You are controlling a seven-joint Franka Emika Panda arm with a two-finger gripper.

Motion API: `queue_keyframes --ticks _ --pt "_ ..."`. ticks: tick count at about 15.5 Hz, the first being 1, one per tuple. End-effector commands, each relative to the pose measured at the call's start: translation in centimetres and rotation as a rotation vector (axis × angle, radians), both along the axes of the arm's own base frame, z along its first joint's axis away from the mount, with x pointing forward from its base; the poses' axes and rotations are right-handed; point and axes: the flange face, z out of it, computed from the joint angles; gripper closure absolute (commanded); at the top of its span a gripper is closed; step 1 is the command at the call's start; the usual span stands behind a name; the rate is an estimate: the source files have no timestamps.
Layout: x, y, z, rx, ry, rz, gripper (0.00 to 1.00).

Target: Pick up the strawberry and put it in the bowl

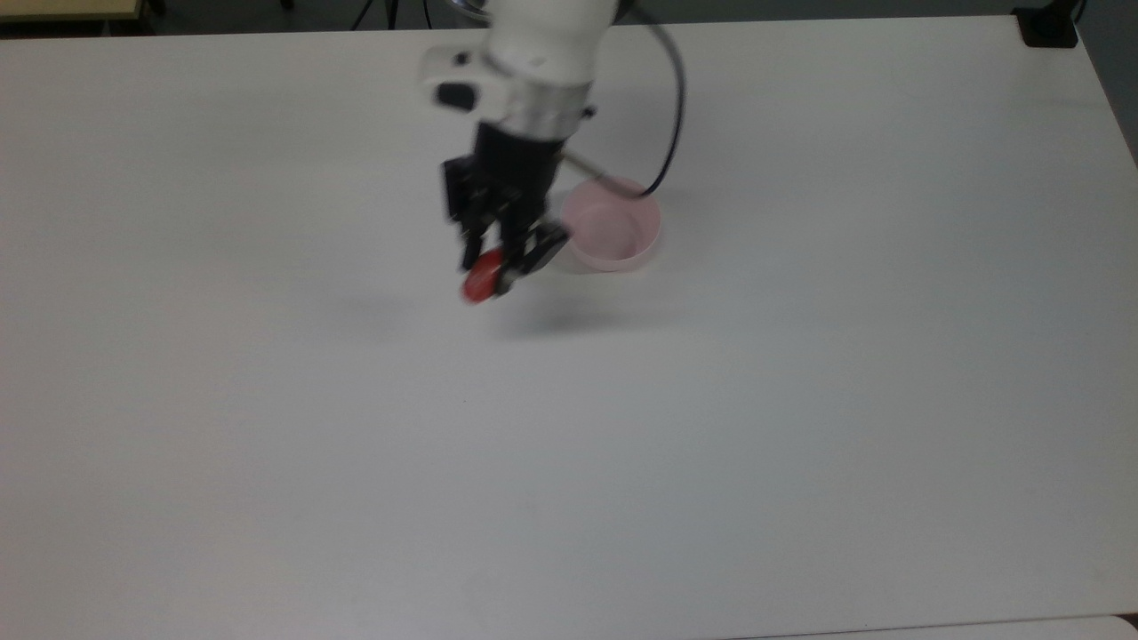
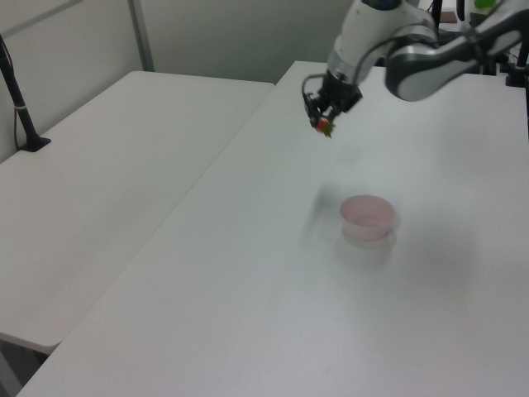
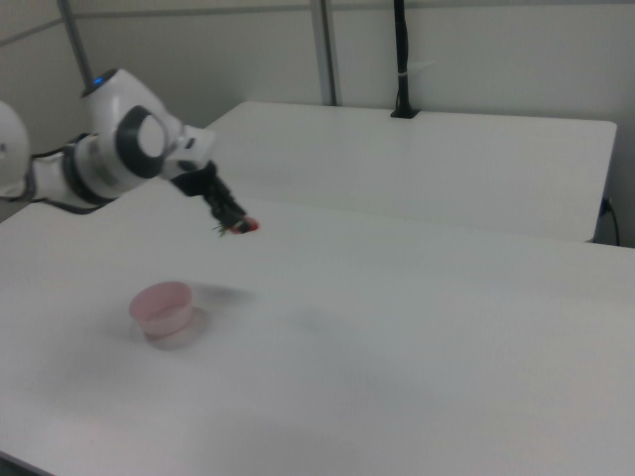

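My gripper (image 1: 500,271) is shut on the red strawberry (image 1: 481,283), which hangs well above the white table (image 1: 800,400). The strawberry's red tip sticks out to the top view's lower left of the black fingers. In the left view the strawberry (image 2: 323,126) is held by the gripper (image 2: 322,121) high above the table, up and to the left view's left of the bowl (image 2: 367,217). The pale pink bowl (image 1: 613,224) stands upright and holds nothing, just to the top view's right of the gripper. In the right view the gripper (image 3: 230,224) and strawberry (image 3: 244,226) are above and to the right view's right of the bowl (image 3: 162,306).
A black cable (image 1: 671,107) loops from the wrist over the bowl's far rim in the top view. A second white table (image 2: 99,174) adjoins on the left view's left, with a black post (image 2: 21,107) on it. A black clamp (image 1: 1049,27) sits at the table's far right corner.
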Motion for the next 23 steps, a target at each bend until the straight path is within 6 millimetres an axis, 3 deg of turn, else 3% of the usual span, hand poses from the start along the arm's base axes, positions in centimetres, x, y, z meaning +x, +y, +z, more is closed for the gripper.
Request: queue_keyframes --ticks 1,5,8,9,10,11,14,16,18,21,23 --pt "-6.8 3.7 -0.4 0.000 0.078 0.076 0.63" --pt "-8.9 9.3 -5.2 -0.022 0.174 0.112 0.61" --pt "-9.3 11.3 -8.8 -0.045 0.229 0.130 0.59" --pt "-9.4 11.7 -9.0 -0.045 0.232 0.134 0.44" --pt "-9.5 11.7 -8.9 -0.045 0.231 0.134 0.18" --pt "-9.4 11.7 -8.6 -0.046 0.228 0.140 0.00" --pt "-8.5 10.4 -5.5 -0.016 0.196 0.152 0.00" --pt "-8.0 8.4 -3.2 0.003 0.220 0.182 0.00" --pt "-6.9 4.5 0.1 -0.007 0.302 0.274 0.00" --pt "-5.4 -1.2 8.1 0.091 0.475 0.619 0.00" --pt "-5.6 -5.3 11.4 0.094 0.526 0.767 0.00"
